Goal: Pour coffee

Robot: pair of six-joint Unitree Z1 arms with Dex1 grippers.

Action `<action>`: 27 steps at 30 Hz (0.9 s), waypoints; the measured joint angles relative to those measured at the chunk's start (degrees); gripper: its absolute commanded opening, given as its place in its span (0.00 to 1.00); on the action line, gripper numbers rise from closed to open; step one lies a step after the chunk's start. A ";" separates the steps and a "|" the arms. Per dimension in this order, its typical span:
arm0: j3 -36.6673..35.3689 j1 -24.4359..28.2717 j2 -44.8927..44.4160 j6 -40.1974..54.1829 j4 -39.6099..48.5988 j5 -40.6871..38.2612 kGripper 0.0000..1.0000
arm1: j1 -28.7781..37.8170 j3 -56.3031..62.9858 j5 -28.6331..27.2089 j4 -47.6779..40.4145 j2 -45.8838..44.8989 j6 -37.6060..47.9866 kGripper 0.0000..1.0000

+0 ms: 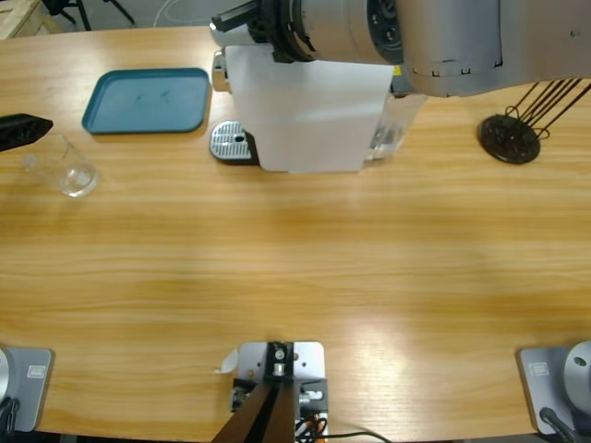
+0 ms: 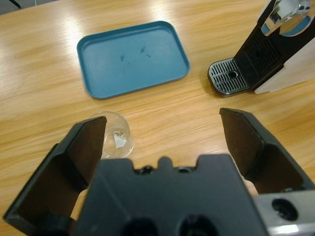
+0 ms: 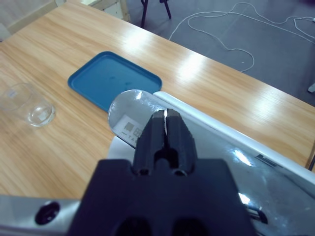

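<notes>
White coffee machine (image 1: 309,115) at the far middle of the wooden bench (image 1: 295,277), silver drip grate (image 1: 231,141) at its left end. Teal tray (image 1: 148,100) to the left of it, lying flat. Clear glass cup (image 1: 66,171) near the left edge of the bench, upright, apart from the tray. Left gripper (image 2: 167,135) just behind the cup — jaws spread wide, nothing between them. Right gripper (image 3: 166,129) poised over the machine's silver top — jaws pressed together, holding nothing. Black wire stand (image 1: 510,137) off to the far right.
</notes>
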 measured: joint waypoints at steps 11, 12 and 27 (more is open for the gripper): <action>0.06 0.00 0.94 0.00 -0.87 0.01 1.00 | 0.65 -4.04 0.23 16.97 -4.91 -2.05 1.00; 0.08 0.00 1.12 0.00 -1.14 0.17 1.00 | 0.74 -5.84 0.88 22.06 -5.43 -2.55 1.00; 5.80 7.00 3.42 1.01 -7.86 7.69 0.93 | 0.26 6.62 3.48 45.00 -29.06 -3.71 1.00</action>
